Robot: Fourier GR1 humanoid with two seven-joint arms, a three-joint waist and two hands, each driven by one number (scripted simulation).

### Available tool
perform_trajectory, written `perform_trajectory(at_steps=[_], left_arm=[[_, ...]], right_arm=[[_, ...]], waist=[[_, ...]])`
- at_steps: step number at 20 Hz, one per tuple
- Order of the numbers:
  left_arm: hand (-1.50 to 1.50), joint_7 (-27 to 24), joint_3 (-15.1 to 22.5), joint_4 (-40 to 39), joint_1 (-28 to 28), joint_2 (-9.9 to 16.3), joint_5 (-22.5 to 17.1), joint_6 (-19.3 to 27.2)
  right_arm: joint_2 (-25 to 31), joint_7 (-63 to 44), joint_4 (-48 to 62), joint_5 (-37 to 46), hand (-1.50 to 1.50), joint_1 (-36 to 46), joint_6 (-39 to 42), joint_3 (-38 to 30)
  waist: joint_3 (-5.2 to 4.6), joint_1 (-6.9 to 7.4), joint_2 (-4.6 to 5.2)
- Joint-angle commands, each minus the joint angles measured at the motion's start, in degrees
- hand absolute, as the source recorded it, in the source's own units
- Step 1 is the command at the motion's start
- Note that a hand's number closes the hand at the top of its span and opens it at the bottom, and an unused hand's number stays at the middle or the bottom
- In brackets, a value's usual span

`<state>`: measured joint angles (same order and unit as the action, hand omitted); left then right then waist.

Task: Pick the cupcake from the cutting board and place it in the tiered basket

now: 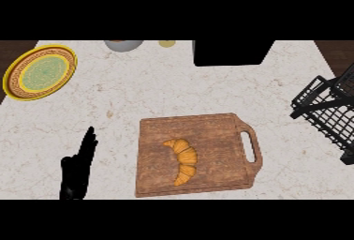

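Observation:
A brown wooden cutting board (220,136) with a handle slot on its right lies in the middle of the counter. On it rests a golden croissant (183,160); no cupcake shows anywhere. The black wire tiered basket (326,108) stands at the right edge, partly cut off. My left hand (77,168) shows at the lower left, fingers straight and pointing up, well left of the board and touching nothing. My right hand is out of sight.
A yellow-rimmed plate (40,71) with a green centre sits at the far left. At the back edge stand a grey bowl (124,45), a small yellow item (166,43) and a black box (230,52).

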<state>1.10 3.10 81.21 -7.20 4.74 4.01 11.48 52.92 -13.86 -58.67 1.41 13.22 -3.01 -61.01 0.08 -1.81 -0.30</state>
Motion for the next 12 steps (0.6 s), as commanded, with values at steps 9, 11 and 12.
perform_trajectory(at_steps=[9,11,12], left_arm=[[0.0,-0.88,-0.89,-0.11,-1.49,0.43,-0.59,-0.66],[0.0,-2.39,-1.53,-2.31,-1.01,-0.05,-0.86,-0.37],[0.0,-0.41,-0.13,0.73,-0.87,-0.62,-0.06,0.15]], right_arm=[[7.7,9.9,14.29,-13.26,-1.5,-29.48,27.38,-28.38],[8.9,13.33,19.23,-14.49,-1.5,-33.32,33.78,-29.81],[10.46,14.56,22.46,-14.47,-1.5,-34.18,33.36,-30.64]], waist=[[0.0,-1.14,-0.21],[0.07,-2.25,-0.37],[0.07,-0.5,-0.15]])
